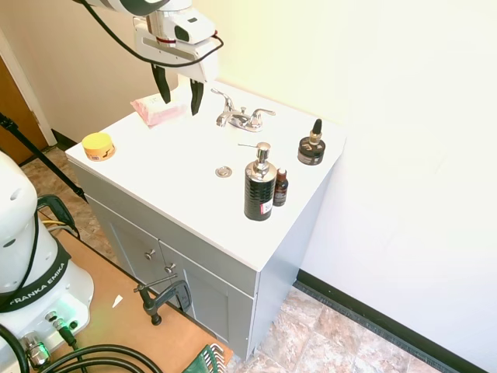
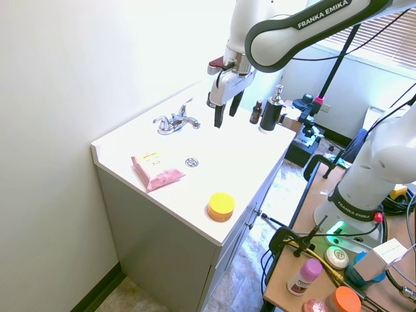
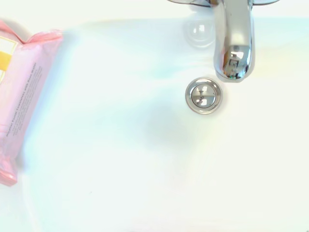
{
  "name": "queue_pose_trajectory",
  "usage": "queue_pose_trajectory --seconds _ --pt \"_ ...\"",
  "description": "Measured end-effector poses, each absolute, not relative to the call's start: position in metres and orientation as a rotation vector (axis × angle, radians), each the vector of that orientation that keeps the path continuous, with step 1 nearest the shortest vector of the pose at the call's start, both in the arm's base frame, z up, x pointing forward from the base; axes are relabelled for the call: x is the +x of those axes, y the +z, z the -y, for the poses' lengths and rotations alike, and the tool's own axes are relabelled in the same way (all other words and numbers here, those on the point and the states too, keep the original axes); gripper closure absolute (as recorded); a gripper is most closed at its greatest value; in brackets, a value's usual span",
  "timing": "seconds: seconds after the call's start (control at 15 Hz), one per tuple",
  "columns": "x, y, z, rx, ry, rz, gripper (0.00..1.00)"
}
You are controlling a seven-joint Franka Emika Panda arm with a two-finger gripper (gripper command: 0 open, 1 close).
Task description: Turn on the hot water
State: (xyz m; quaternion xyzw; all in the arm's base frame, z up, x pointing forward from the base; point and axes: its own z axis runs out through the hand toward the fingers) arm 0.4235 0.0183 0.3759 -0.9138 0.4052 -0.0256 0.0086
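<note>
The gripper hangs in the air over the white sink top, w/ its two dark fingers apart and nothing between them. The faucet sits at the back of the sink by the wall, small and shiny, w/ a short bent spout and two lever handles, one on each side. No water is coming out, and the drain in the basin in front of the faucet looks dry. The gripper is near the faucet but not touching it; in the 1st outside view it's up above and a bit off to the side where the pink packet lies. The wrist cam looks down on the spout tip and the drain right by it. So I think this is the reach step: the arm is getting close but hasn't got to a handle yet. Next it likely needs to go down to the hot handle and push or turn it. I can't tell from the pics which handle is hot, as no mark shows. The handles are small and slick, so the fingers could slip off. Also on the top: a yellow tub, a black soap pump, a little brown bottle touching it, and a dark round jar.
</note>
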Motion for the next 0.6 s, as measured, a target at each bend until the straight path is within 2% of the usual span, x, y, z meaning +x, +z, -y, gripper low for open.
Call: queue_pose_trajectory --seconds 0.27,0.6 --pt "0.433 0.38 -0.022 -2.856 -0.131 -1.282 0.0" --pt "0.481 0.376 -0.043 -2.823 -0.396 -1.327 0.0"
